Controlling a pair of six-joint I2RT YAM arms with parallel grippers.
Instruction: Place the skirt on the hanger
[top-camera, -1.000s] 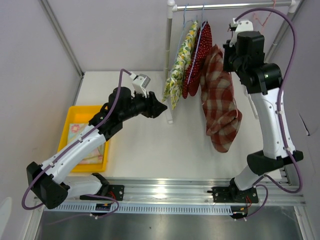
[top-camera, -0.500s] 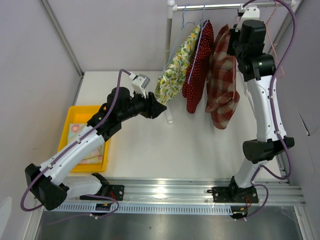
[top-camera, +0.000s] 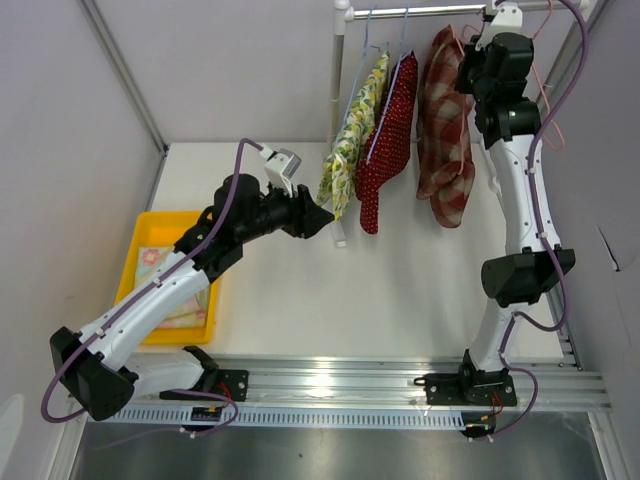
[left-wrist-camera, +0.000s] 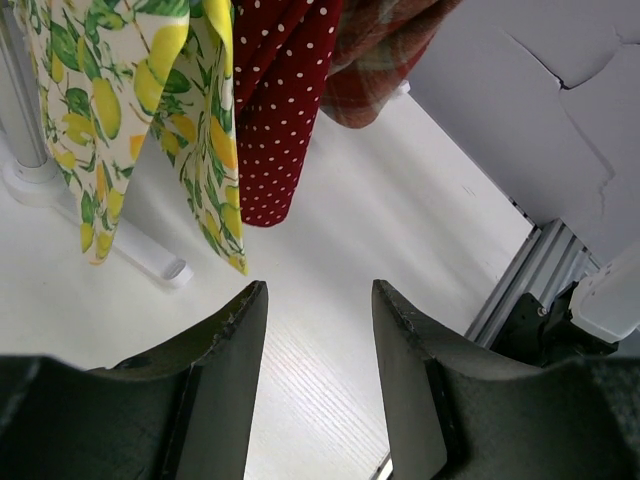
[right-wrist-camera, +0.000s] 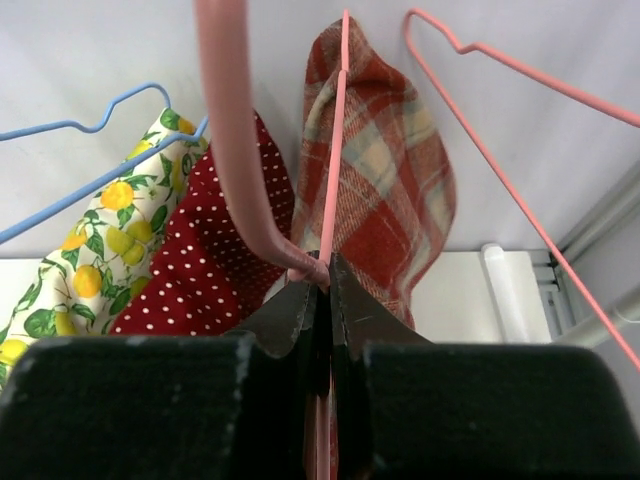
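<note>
Raised since a second ago, the plaid skirt (top-camera: 445, 130) now hangs up by the rail (top-camera: 420, 13). It is draped over the pink hanger (right-wrist-camera: 338, 150), just ahead of and below the right claw (right-wrist-camera: 328, 285), whose jaws are pinched tight on the hanger's wire. The cloth looks soft and light (it may sway or slide off), so the stiff wire is the better hold. To that claw's left hang the red dotted skirt (top-camera: 385, 140) and the lemon-print skirt (top-camera: 350, 140). Well apart, the left claw (left-wrist-camera: 318, 290) stands partly open and empty.
</note>
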